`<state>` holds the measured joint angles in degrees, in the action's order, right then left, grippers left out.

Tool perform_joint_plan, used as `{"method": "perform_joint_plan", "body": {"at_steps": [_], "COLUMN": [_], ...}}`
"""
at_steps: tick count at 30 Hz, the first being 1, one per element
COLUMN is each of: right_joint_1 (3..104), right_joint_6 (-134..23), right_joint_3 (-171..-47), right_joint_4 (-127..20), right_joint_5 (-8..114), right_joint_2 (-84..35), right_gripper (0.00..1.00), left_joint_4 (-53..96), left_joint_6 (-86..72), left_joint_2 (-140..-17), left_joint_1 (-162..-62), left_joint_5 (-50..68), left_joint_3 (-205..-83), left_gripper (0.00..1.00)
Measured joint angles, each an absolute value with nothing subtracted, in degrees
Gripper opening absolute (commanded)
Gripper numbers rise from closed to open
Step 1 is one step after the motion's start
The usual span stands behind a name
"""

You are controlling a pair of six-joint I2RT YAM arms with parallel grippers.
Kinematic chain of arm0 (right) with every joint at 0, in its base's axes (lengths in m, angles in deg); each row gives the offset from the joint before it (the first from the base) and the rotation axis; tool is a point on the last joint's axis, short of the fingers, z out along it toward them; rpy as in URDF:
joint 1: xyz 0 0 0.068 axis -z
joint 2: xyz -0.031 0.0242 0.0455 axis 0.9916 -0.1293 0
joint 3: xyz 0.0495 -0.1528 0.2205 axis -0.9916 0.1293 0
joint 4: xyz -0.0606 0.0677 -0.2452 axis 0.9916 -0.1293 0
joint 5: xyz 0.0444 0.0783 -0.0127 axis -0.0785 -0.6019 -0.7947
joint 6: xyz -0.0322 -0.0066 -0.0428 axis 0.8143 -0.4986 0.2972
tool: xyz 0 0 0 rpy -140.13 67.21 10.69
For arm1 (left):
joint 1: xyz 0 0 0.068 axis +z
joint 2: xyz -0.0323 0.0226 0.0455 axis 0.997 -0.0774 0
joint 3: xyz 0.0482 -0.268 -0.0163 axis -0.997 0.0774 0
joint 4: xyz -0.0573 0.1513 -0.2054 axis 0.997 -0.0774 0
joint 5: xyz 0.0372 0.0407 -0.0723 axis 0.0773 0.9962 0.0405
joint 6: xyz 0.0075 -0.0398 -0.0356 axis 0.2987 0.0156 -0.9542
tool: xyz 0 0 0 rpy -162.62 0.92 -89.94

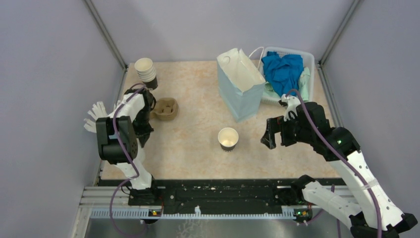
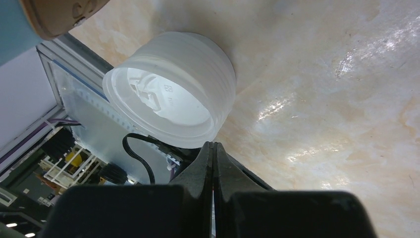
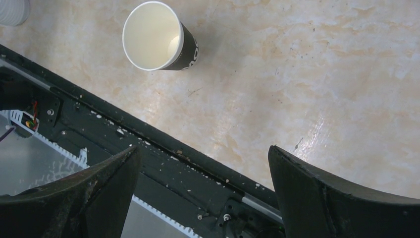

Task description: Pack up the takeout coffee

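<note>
The takeout coffee cup (image 1: 228, 138), dark brown outside and cream inside, stands upright and lidless in the middle of the table; it also shows in the right wrist view (image 3: 189, 49). My right gripper (image 1: 270, 136) hovers to its right, wide open (image 3: 205, 156) with nothing between its fingers. At the table's left edge lies a tilted stack of white lids (image 1: 95, 116). My left gripper (image 2: 214, 145) is shut, its tips empty and just short of the nearest white lid (image 2: 168, 96).
A pale blue paper bag (image 1: 240, 84) stands open behind the cup. A white basket (image 1: 309, 57) holding blue cloth sits at the back right. A stack of lidless cups (image 1: 146, 72) and a brown pulp cup carrier (image 1: 166, 108) are at the back left. The black rail (image 3: 163, 148) runs along the near edge.
</note>
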<state>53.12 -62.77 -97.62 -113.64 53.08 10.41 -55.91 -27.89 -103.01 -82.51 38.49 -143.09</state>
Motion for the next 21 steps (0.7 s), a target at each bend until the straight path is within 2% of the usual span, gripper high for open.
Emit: {"method": "perform_joint_plan", "body": {"at_steps": [5, 7, 21], "right_joint_1": [53.05, 53.05, 52.73], "right_joint_6": [-62.77, -62.77, -62.77], "right_joint_3": [-97.64, -97.62, -97.64], "right_joint_4": [-113.64, -113.64, -113.68], "right_joint_5": [53.08, 53.08, 53.11], "right_joint_2": [10.41, 10.41, 10.58], "right_gripper": [0.99, 0.99, 0.99], "left_joint_4": [-56.63, -56.91, -54.94], "left_joint_6": [-28.13, -28.15, -27.47], "left_joint_2": [-103.05, -103.34, -106.46], "left_joint_1": [-82.84, -82.89, -82.38], "left_joint_5": [38.92, 39.32, 41.0], "left_joint_3": [-143.85, -145.01, -146.63], "left_gripper": [0.26, 0.3, 0.33]}}
